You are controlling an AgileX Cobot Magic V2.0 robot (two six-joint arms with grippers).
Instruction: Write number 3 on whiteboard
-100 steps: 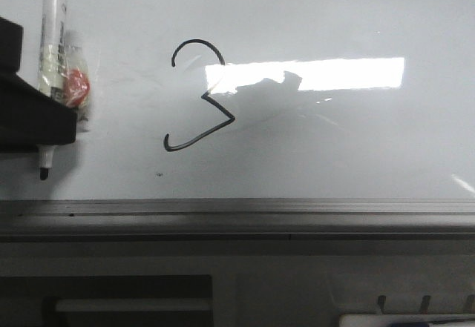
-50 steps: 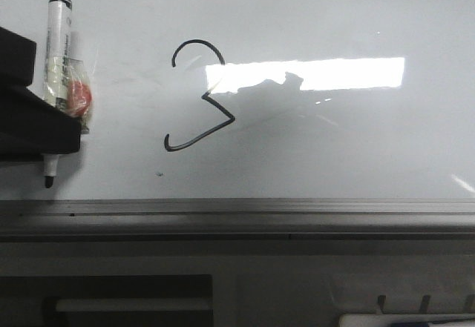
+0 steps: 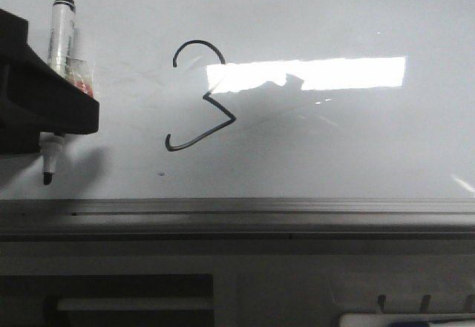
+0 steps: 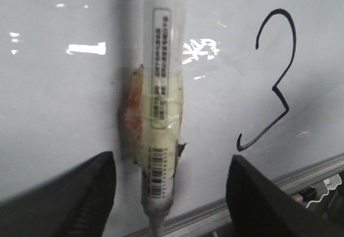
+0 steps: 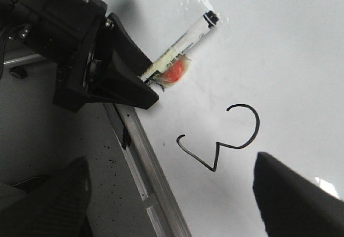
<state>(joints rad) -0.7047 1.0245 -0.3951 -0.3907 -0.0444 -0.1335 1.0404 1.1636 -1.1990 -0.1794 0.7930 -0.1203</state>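
At left of the frame, the left gripper (image 3: 52,112) jaws are open around the marker (image 3: 61,27); the number 3 (image 3: 199,97) looks finished on the whiteboard (image 3: 334,141). Next, draw the left gripper back from the marker. Right gripper (image 5: 172,194) jaws are wide apart.

This looks like a lab or test bench set up for robot trials. A large glossy pale grey-white whiteboard (image 3: 334,141) fills the upper two thirds of the front view, catching a bright rectangular reflection of a ceiling light, and its grey metal edge rail (image 3: 245,210) runs across the lower third. Below it, at the bottom left, sits plain grey furniture with a dark recess (image 3: 111,297). In the right wrist view, a speckled grey floor (image 5: 80,140) shows on the left.
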